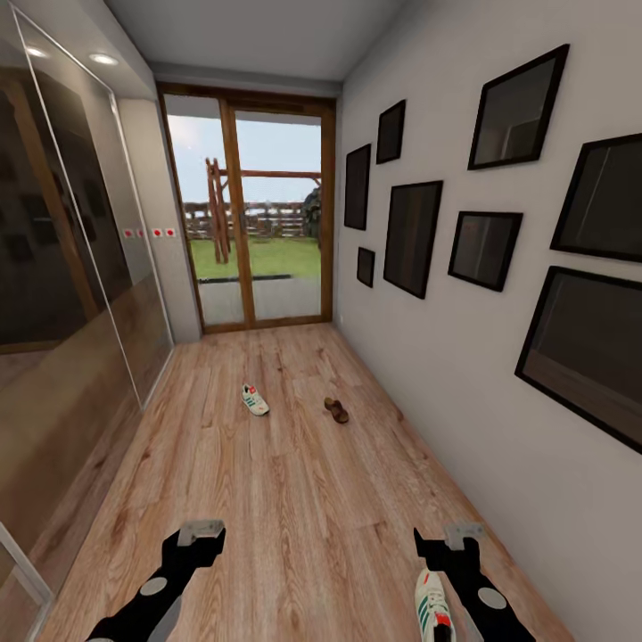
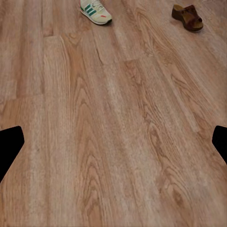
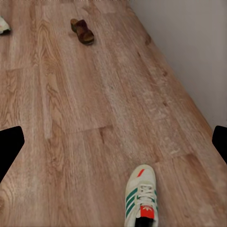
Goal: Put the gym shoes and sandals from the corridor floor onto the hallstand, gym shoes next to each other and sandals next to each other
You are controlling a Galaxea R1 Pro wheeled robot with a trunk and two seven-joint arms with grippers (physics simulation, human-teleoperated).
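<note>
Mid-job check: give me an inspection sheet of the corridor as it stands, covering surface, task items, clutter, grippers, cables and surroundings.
Surface: wood-plank corridor floor, no spills seen.
Job's things: near gym shoe on the floor close by the right arm; far gym shoe and one sandal lie apart further down the corridor.
Clutter: nothing seen.
Grippers: left gripper and right gripper both open, holding nothing, above the floor.
Cables: nothing seen.
Surroundings: mirrored wardrobe doors on the left, framed pictures on the right wall, glass doors at the far end.

Left gripper (image 1: 200,532), right gripper (image 1: 463,535): jaws apart, arms low, forward.
</note>
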